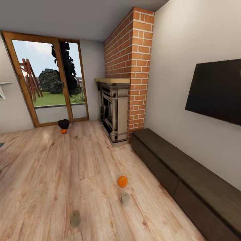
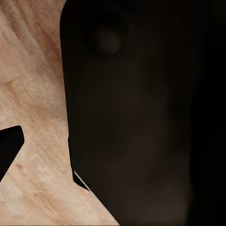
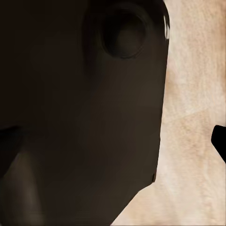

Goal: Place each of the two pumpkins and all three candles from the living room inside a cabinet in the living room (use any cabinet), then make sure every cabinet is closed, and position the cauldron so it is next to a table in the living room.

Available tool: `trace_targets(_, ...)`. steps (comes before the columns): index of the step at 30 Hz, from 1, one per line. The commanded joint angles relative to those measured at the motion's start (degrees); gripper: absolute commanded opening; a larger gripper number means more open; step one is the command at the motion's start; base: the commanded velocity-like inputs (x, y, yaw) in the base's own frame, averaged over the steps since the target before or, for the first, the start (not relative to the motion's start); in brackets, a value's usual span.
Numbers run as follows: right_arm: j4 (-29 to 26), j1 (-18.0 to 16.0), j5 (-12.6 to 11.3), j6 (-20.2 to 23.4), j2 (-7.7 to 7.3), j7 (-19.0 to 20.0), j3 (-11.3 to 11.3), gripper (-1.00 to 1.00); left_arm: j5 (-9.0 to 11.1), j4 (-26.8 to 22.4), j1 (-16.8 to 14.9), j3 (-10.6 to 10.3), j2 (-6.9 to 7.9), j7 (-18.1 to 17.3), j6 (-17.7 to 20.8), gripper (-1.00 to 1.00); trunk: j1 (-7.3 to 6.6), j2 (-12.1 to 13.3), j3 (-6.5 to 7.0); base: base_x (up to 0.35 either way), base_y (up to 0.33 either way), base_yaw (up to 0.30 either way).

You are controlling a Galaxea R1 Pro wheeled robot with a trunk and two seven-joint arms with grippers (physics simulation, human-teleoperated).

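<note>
1. the near pumpkin [image 1: 122,181] lies on the wood floor [image 1: 50,167] near the cabinet [image 1: 187,180]; a candle [image 1: 125,198] stands just beside it, and a second candle [image 1: 75,218] stands well apart from both, further from the cabinet
2. the far pumpkin [image 1: 63,131] sits just beside the black cauldron [image 1: 63,124], both on the floor in front of the glass door [image 1: 50,83]
3. the cabinet runs along the wall under the dark tv [image 1: 217,90], next to the stone fireplace [image 1: 113,110]; its fronts look shut
4. grippers: both wrist views are mostly blocked by dark robot body over the floor, so i cannot tell whether the left or right jaws are spread or pressed together
5. handling, as a judgement: the pumpkins look light, rigid and ribbed, so they may roll; best pinched across the belly from above
6. the candles look stiff, waxy and a bit slippery; grip around the middle of the cylinder and keep it upright
7. the cauldron looks heavier and rigid; the rim seems the likeliest hold
8. the cabinet fronts have no handles, so opening would need an edge to pull
9. no brand, label or writing can be read anywhere
</note>
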Motion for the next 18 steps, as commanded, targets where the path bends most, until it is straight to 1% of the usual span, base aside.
trace_targets(1,0.0,0.0,0.0,0.0,0.00,0.0,0.0,1.00,0.0,0.0,0.0,0.0,0.00,0.0,0.0,1.00,0.00,0.0,-0.03,0.000,0.000,0.000)
trace_targets(2,-0.3,-0.3,0.1,0.3,0.33,-0.2,0.0,1.00,-0.3,-0.3,0.1,-0.1,-0.33,0.1,-0.2,1.00,0.00,0.0,-0.03,0.000,0.000,0.000)
trace_targets(4,-0.3,-0.6,0.1,0.3,0.98,-0.1,0.0,1.00,-0.3,-1.0,0.1,-0.1,-0.98,0.1,-0.2,1.00,-0.44,0.8,0.33,0.000,0.000,0.000)
trace_targets(6,-0.3,-0.6,0.1,0.3,1.08,-0.1,0.0,1.00,-0.3,-1.1,0.1,-0.1,-1.52,0.1,-0.2,1.00,-0.88,1.6,0.69,0.000,0.000,0.000)
trace_targets(8,-0.7,-0.6,0.0,-0.2,0.75,0.0,0.0,1.00,-0.3,-1.3,0.1,0.0,-1.79,0.1,-0.2,1.00,-1.32,2.4,1.05,0.000,0.000,0.000)
trace_targets(10,-1.3,-0.7,-0.3,-0.8,0.11,0.2,-0.1,1.00,-0.2,-1.5,0.1,0.0,-1.68,0.2,-0.2,1.00,-1.76,3.2,1.41,0.000,0.000,0.000)
trace_targets(15,-2.1,-0.7,-0.5,-2.4,0.00,0.2,-0.4,1.00,0.0,-1.5,0.1,0.1,-1.71,0.2,-0.2,1.00,-2.86,5.2,2.30,0.000,0.000,0.000)
trace_targets(18,-2.2,-0.7,-0.5,-3.3,-0.14,0.0,-0.5,1.00,0.2,-1.4,0.1,0.3,-1.06,0.4,-0.3,1.00,-3.52,6.4,2.84,0.000,0.000,0.000)
